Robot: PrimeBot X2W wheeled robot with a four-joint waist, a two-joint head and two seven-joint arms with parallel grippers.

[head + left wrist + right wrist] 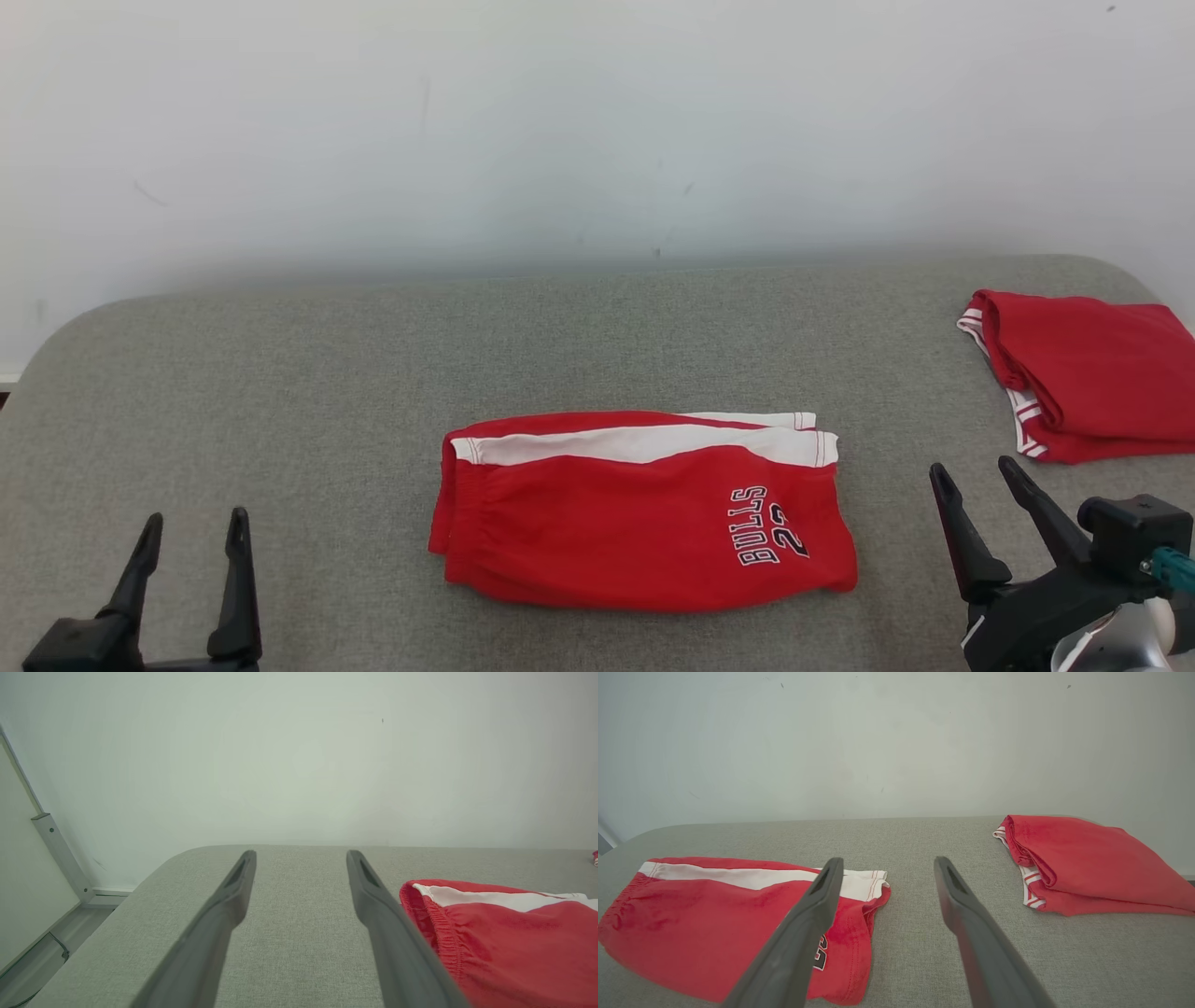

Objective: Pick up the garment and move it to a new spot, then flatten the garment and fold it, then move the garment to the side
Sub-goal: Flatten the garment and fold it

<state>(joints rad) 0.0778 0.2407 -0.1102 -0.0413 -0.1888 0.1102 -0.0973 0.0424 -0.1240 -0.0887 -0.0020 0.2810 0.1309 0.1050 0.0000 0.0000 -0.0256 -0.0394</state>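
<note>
The folded red shorts lie flat midway between the left and right edges of the grey tabletop, a second folded red garment rests at its right edge, and the left gripper and right gripper flank the shorts, fingers spread apart, holding nothing.

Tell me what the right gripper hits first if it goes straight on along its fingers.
Probably nothing on the table: the right gripper points over bare grey tabletop, between the Bulls shorts and the folded red garment, toward the white wall. Its height is hard to judge.
</note>
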